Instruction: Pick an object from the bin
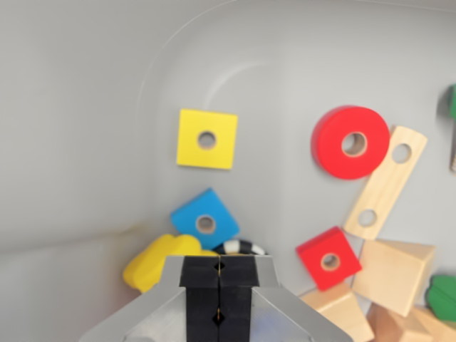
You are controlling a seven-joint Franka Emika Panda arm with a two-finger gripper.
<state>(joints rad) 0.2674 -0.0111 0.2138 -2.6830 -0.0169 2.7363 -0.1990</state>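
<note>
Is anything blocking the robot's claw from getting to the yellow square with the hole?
Nothing visible is on the yellow square; it lies flat and alone on the bin floor. In the wrist view, the blue square sits between it and the gripper, whose jaws look pressed shut.

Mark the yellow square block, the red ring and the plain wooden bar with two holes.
yellow square block (pixel 192 132), wrist view, on its flat top face left of the hole
red ring (pixel 332 148), wrist view, on the red face left of the hole
plain wooden bar (pixel 385 182), wrist view, mid-length between its two holes
</note>
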